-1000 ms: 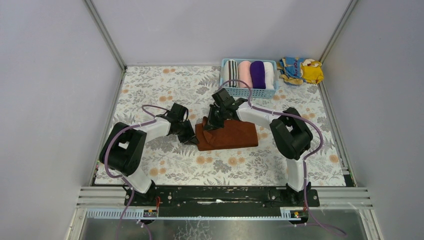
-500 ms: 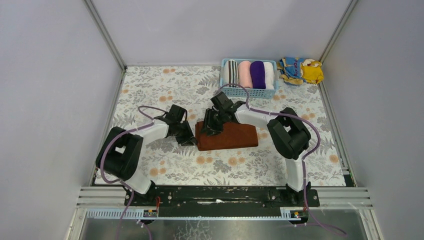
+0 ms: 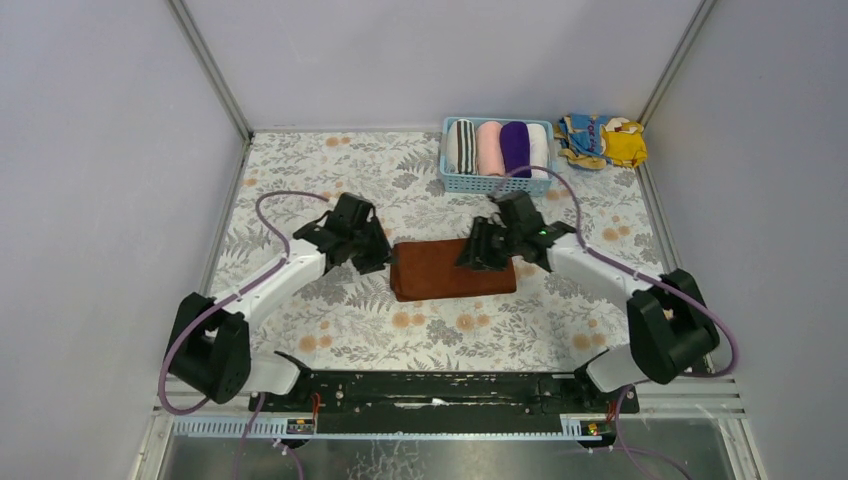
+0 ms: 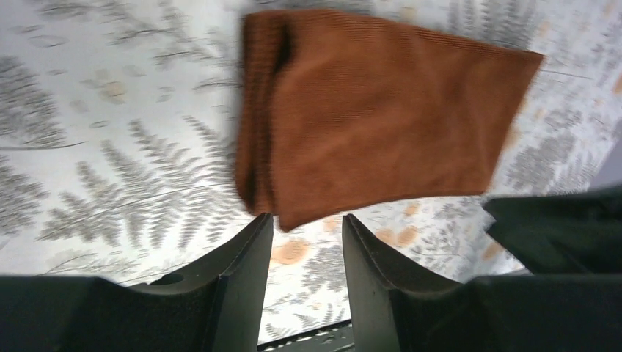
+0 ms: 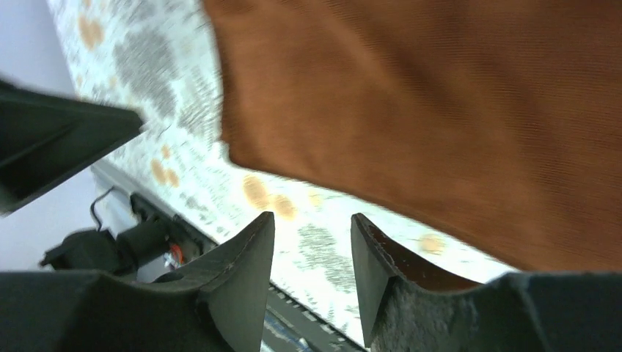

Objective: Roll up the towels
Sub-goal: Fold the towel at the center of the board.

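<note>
Evidently rust-brown towel (image 3: 452, 270) lay folded, unrolled, just in front of basket (image 3: 497, 184). Left gripper (image 4: 306, 221) and right gripper (image 5: 312, 220) flanked its ends, jaws spread, empty, likely poised for rolling. Purple towel (image 3: 515, 148) sat rolled inside basket.

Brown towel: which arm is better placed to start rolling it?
Left, probably: the left tool is open and faces the short folded end of the brown towel; the right tool hovers over its far right corner.

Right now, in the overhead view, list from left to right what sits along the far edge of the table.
Inside the blue basket: striped towel → pink towel → purple towel → white towel; then, outside the basket, the yellow-and-blue cloth.
</note>
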Controlling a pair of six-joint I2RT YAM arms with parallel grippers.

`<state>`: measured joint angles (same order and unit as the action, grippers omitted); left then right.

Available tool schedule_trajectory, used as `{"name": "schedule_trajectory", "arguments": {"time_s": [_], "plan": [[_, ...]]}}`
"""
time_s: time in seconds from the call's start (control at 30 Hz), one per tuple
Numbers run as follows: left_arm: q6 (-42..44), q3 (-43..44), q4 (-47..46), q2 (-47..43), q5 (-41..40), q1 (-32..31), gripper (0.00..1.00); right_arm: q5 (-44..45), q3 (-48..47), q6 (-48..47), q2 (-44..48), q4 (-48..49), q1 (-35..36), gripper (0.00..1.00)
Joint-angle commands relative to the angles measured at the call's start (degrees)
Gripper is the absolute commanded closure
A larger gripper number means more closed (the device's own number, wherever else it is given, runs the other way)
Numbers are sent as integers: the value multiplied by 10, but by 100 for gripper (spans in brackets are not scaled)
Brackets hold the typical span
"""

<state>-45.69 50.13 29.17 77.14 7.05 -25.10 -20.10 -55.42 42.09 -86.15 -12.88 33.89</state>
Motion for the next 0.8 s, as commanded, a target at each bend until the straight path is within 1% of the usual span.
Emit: {"name": "schedule_trajectory", "arguments": {"time_s": [0.0,0.1,0.17,0.23,0.33,0.4,0.43,0.53,0.63,0.7,0.77], "plan": [[-20,73,-7,48,4,-53,60,-25,79,-29,61,61,-81,50],[-20,116,-24,104,1,-86,61,-56,118,-31,84,94,-126,50],[-23,123,-40,140,6,-94,63,-69,143,-31,92,117,-148,50],[-22,119,-52,173,15,-94,67,-85,165,-28,94,144,-163,50],[-23,86,-59,193,-5,-93,71,-94,194,-27,94,172,-178,50],[-33,47,-70,186,-15,-86,74,-88,208,-33,91,179,-180,50],[-40,11,-83,177,-12,-79,75,-87,214,-36,89,183,-181,50],[-63,-63,-113,147,-4,-54,75,-87,237,-38,83,204,-181,50],[-77,-110,-120,112,-3,-33,75,-89,252,-39,75,215,-181,50],[-85,-129,-116,82,-8,-25,72,-92,254,-41,72,216,-181,50],[-94,-136,-108,51,-9,-20,65,-100,250,-40,75,219,-181,50]]}}
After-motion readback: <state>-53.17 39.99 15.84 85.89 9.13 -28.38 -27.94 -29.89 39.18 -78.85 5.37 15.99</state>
